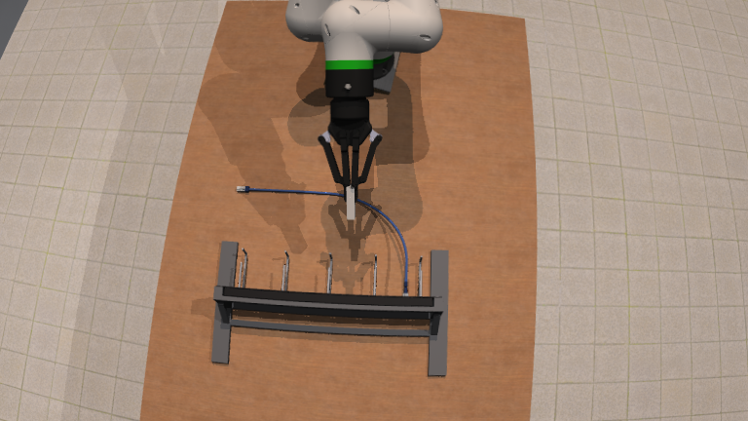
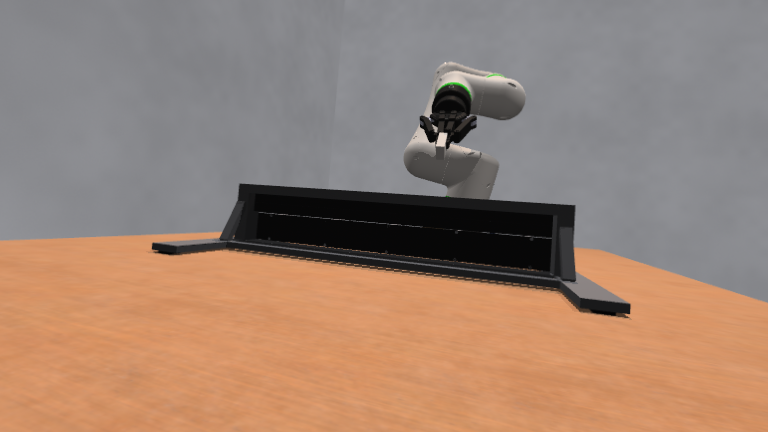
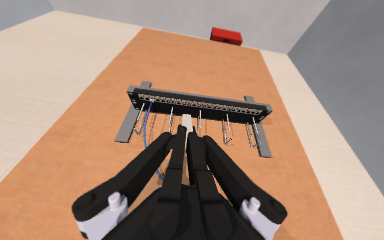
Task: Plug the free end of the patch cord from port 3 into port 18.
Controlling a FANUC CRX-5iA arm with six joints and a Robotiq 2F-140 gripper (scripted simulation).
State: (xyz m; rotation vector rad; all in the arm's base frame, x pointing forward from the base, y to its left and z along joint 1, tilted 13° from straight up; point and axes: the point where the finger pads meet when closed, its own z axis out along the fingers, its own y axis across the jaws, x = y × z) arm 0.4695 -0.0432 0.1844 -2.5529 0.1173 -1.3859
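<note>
Top looks down; exterior faces rack rear; wrist, rack (image 1: 327,304) (image 2: 407,199) (image 3: 200,98) front

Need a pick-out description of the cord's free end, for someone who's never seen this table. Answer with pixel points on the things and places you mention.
From above, find the rack (image 1: 330,301) (image 2: 407,195) (image 3: 200,97) with its two grey feet, then the blue cord (image 1: 397,229) (image 3: 145,131) curving from it towards the arm. Follow it under the shut gripper (image 1: 351,196) (image 2: 441,141) (image 3: 187,131) to the free plug (image 1: 241,189): clear-tipped, lying on bare wood, whereas the cord's other plug (image 1: 405,287) sits at the rack.
</note>
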